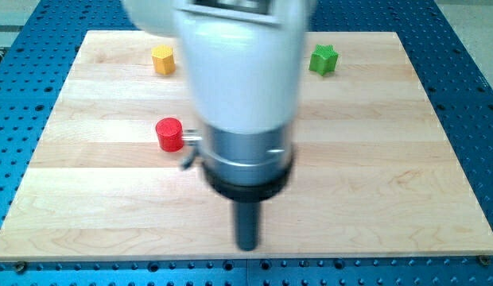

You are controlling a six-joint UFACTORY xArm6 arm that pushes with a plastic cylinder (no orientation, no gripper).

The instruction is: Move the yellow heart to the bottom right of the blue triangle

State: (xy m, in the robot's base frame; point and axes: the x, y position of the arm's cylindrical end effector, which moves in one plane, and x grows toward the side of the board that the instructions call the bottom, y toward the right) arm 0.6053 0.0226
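The arm (238,79), blurred and cut off by the view's top, hides the board (374,159) above my tip (246,246). No yellow heart or blue triangle shows

Bright even light, arm (238,71) blurred

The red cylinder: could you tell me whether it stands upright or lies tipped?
Upright: the red cylinder shows its round top face, left of my tip.

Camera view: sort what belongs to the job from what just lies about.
Job: my tip, near the view's bottom, clear of all blocks; yellow block, shape unclear, perhaps the heart; no blue triangle shows.
Lying about: red cylinder; green star.
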